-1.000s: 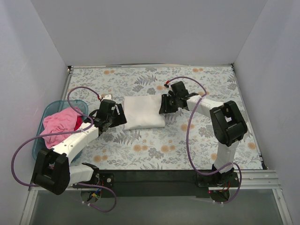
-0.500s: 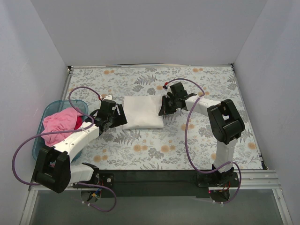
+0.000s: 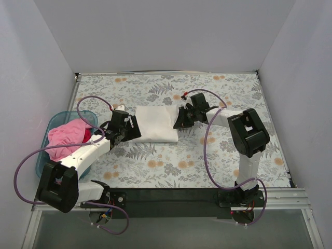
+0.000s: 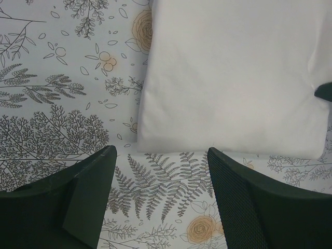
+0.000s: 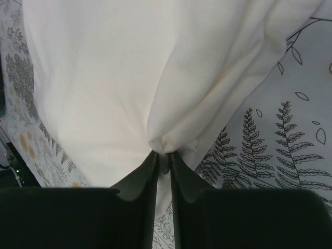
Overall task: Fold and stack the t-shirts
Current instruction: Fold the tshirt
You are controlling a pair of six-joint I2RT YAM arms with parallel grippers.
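A folded white t-shirt [image 3: 155,123] lies on the flowered table between the two arms. My right gripper [image 3: 179,121] is at its right edge, shut on a pinch of the white fabric [image 5: 165,140], which bunches up at the fingertips. My left gripper [image 3: 130,129] stands open just off the shirt's left edge [image 4: 228,83], with only tablecloth between its fingers [image 4: 85,181]. A pink t-shirt [image 3: 67,136] lies crumpled in the teal basket [image 3: 46,150] at the left.
The table carries a flowered cloth [image 3: 218,155]. White walls close in the back and both sides. Purple cables [image 3: 207,140] loop from each arm over the table.
My right gripper has shifted a little left onto the shirt's right edge and closed on the fabric. The shirt's right edge has drawn in slightly. The left arm has barely moved.
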